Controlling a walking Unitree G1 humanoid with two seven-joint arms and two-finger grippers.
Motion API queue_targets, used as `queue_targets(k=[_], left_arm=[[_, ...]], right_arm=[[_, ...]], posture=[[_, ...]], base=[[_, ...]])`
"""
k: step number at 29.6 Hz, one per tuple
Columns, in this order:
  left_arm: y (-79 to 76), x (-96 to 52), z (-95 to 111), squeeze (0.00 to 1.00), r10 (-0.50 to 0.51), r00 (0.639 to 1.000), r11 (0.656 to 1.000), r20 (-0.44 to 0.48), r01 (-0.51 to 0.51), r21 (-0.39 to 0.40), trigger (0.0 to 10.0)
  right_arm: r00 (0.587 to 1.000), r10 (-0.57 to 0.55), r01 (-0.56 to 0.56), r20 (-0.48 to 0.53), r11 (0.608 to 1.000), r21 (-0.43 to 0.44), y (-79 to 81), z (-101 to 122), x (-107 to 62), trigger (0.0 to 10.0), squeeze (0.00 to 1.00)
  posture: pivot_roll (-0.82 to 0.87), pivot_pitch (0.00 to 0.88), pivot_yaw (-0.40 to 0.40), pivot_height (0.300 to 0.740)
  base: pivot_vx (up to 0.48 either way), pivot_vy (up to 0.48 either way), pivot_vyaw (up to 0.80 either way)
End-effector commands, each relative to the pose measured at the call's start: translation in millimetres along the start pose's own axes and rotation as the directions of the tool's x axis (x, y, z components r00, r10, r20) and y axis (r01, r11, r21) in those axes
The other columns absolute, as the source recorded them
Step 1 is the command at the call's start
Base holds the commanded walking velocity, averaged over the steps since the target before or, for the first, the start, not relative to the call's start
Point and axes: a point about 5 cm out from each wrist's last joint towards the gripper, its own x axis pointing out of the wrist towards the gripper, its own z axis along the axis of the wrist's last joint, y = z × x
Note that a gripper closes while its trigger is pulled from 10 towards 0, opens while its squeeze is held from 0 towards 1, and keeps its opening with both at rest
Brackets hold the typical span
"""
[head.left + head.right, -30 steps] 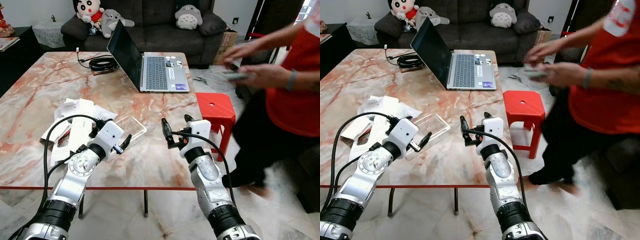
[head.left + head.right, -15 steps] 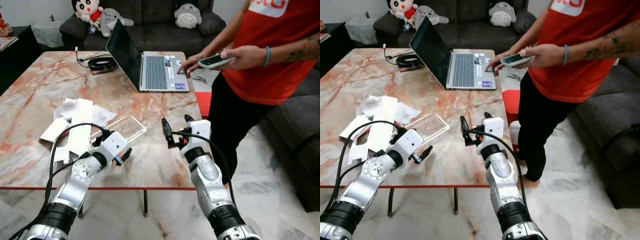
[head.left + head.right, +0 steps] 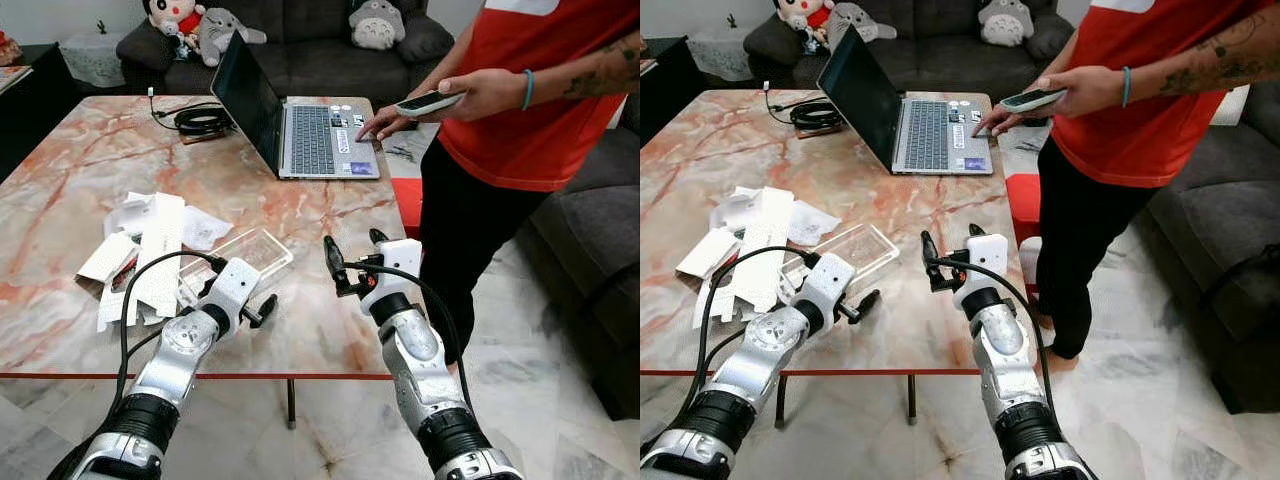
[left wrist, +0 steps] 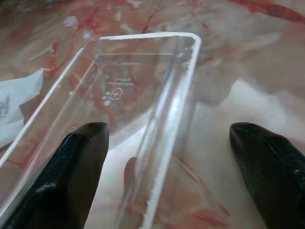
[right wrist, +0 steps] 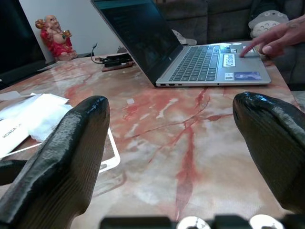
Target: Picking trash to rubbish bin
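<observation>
Crumpled white papers and flat card packaging (image 3: pixel 150 250) lie on the marble table (image 3: pixel 90 180) at my left. A clear plastic tray (image 3: pixel 245 252) sits just right of them. My left gripper (image 3: pixel 240 288) is low over the near end of that tray and open; in the left wrist view the tray's rim (image 4: pixel 183 90) runs between the two black fingers (image 4: pixel 76 167) without being held. My right gripper (image 3: pixel 352 256) hovers open over the table's near right part, holding nothing.
An open laptop (image 3: pixel 300 140) and a coiled black cable (image 3: pixel 203 122) sit further back. A person in a red shirt (image 3: pixel 530 110) stands at the table's right side with a phone, one hand (image 3: pixel 378 122) on the laptop. A red stool (image 3: pixel 408 205) stands behind their legs.
The person has stepped in from the right to the laptop. My left gripper has swung slightly down and right beside the clear tray. The right arm has stayed put.
</observation>
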Motion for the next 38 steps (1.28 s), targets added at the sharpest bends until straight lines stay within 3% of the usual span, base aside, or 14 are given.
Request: queue_targets(k=[1,9,19,20,21,22,38], left_arm=[[2.5,2.3,1.1,0.00,0.006,1.000,0.999,-0.015,-0.007,-0.032,10.0],[3.9,4.5,1.2,0.00,-0.044,0.997,0.993,-0.066,0.037,-0.110,10.0],[-0.7,3.4,-6.1,0.00,-0.100,0.985,0.986,-0.142,0.078,-0.150,10.0],[-1.3,3.1,-7.2,0.00,-0.106,0.983,0.984,-0.152,0.081,-0.161,6.5],[-1.3,3.0,-7.6,0.00,-0.104,0.983,0.983,-0.154,0.078,-0.167,3.8],[-1.5,2.7,-8.3,0.00,-0.100,0.983,0.981,-0.156,0.072,-0.179,0.0],[-6.3,2.1,-2.4,0.00,-0.108,0.984,0.978,-0.142,0.080,-0.193,0.0]], right_arm=[[1.000,0.011,-0.011,0.004,1.000,-0.008,1.4,3.8,4.0,10.0,0.00],[1.000,0.014,-0.014,0.003,1.000,-0.010,1.8,3.0,2.9,10.0,0.00],[1.000,0.013,-0.013,0.003,1.000,-0.012,2.0,2.3,1.7,10.0,0.00],[1.000,0.013,-0.013,0.003,1.000,-0.012,2.1,2.2,1.5,10.0,0.00],[1.000,0.014,-0.014,0.002,1.000,-0.012,2.1,2.1,1.5,10.0,0.00],[1.000,0.014,-0.014,0.002,1.000,-0.012,2.2,1.9,1.4,10.0,0.00],[1.000,0.020,-0.020,-0.001,1.000,-0.013,2.7,0.7,0.3,10.0,0.00]], posture=[[0.00,0.059,-0.024,0.740],[0.00,0.039,-0.021,0.740],[-0.01,0.023,-0.015,0.740],[-0.01,0.023,-0.015,0.740],[-0.01,0.023,-0.015,0.740],[-0.01,0.020,-0.015,0.740],[-0.01,0.000,-0.015,0.740]], base=[[0.000,0.000,0.00],[0.000,0.000,0.00],[0.000,0.000,0.00],[0.000,0.000,0.00],[0.000,0.000,0.00],[0.000,0.000,0.00],[0.000,0.000,0.00]])
